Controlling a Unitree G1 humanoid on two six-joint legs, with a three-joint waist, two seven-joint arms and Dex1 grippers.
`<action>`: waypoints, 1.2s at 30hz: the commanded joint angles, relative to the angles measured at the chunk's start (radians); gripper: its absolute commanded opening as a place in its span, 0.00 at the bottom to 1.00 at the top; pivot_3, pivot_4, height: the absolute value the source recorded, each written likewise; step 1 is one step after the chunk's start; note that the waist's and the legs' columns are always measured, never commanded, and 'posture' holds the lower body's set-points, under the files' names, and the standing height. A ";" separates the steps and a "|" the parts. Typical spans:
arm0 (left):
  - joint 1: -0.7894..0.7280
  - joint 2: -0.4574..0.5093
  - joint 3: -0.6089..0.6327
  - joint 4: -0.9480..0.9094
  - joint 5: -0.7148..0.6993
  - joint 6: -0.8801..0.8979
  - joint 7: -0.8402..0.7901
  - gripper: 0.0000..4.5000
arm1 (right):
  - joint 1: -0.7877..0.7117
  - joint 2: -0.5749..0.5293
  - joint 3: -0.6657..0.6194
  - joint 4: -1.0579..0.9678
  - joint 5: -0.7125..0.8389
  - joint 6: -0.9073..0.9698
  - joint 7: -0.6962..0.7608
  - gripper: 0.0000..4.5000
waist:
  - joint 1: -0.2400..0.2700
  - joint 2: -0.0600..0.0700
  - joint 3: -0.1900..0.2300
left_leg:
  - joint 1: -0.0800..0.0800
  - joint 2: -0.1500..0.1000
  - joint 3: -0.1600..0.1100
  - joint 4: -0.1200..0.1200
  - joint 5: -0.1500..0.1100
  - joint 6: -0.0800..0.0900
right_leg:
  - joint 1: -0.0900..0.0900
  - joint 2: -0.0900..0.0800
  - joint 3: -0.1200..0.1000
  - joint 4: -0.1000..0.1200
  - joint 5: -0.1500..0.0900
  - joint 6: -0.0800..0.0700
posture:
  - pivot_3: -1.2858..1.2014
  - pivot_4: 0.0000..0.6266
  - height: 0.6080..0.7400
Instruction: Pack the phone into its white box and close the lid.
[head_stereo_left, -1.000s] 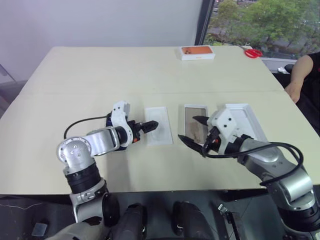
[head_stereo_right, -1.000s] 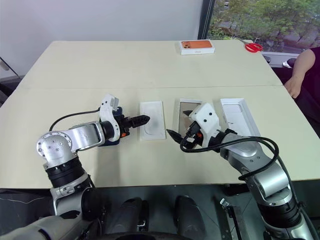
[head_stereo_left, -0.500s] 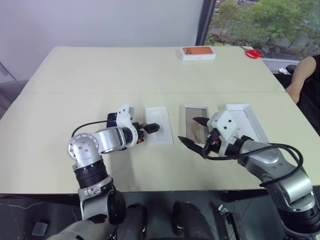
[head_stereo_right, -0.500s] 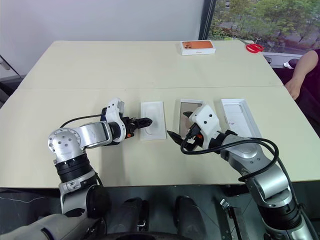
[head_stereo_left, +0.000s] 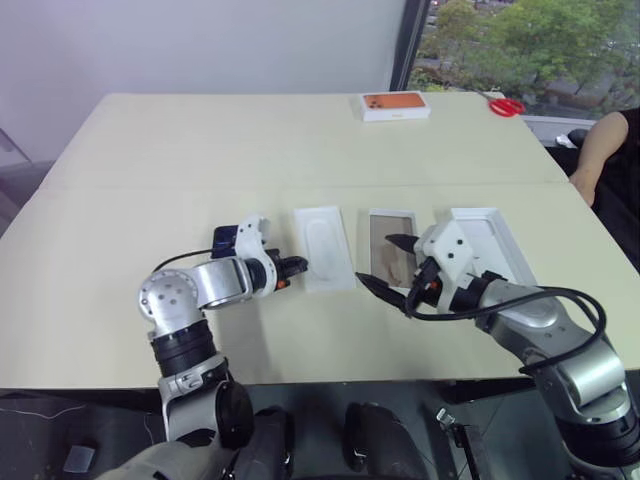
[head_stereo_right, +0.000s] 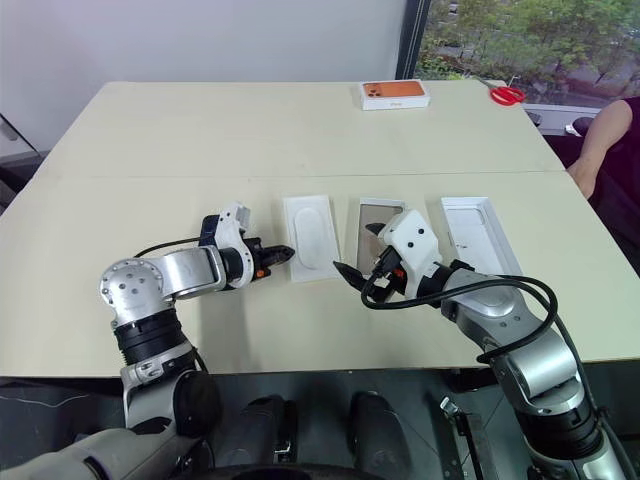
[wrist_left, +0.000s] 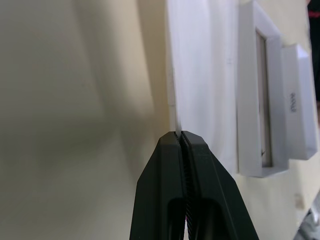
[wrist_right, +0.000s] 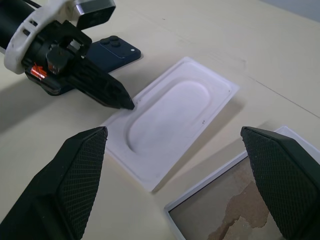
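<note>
Right gripper (head_stereo_left: 373, 257) nearest, fingers spread wide, empty, over brown-floored tray (head_stereo_left: 392, 213). Left gripper (head_stereo_left: 300, 265) clamped tight, apparently on thin rim of box (head_stereo_left: 325, 250), at box's 8 o'clock corner. Phone (head_stereo_left: 222, 240) lay at 9 o'clock of box, behind left wrist. Lid (head_stereo_left: 470, 215) at 3 o'clock.

Risks:
- rim pinch slim, so box could slip or flex
- dragging could knock tray
- wrist could nudge phone

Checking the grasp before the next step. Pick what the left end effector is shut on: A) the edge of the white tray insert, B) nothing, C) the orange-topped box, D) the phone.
A: the left end effector is shut, pinching the rim of the white tray insert; the phone lies behind it.
</note>
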 joint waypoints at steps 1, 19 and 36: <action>-0.025 0.013 0.059 -0.007 -0.067 0.008 -0.013 0.01 | -0.008 -0.006 -0.033 -0.042 0.001 -0.006 0.002 1.00 | 0.001 0.000 0.000 | 0.000 0.000 0.000 0.000 0.000 0.000 | 0.000 0.000 0.000 0.000 0.000 0.000 | 0.52 0.24 1.00; -0.174 -0.082 -0.071 0.157 -0.149 0.007 0.088 0.01 | 0.093 -0.155 -0.247 0.054 -0.051 -0.047 0.082 1.00 | 0.006 0.000 0.000 | -0.001 -0.001 0.000 0.000 0.000 0.000 | 0.001 0.000 0.000 -0.002 0.000 0.000 | 0.52 0.24 1.00; -0.275 -0.183 -0.080 0.304 0.016 -0.025 0.063 0.01 | 0.212 -0.184 -0.300 0.043 -0.085 -0.030 0.090 1.00 | 0.004 -0.001 0.000 | -0.001 0.000 0.000 0.000 0.000 0.000 | 0.001 0.001 0.000 -0.005 -0.001 -0.001 | 0.52 0.24 1.00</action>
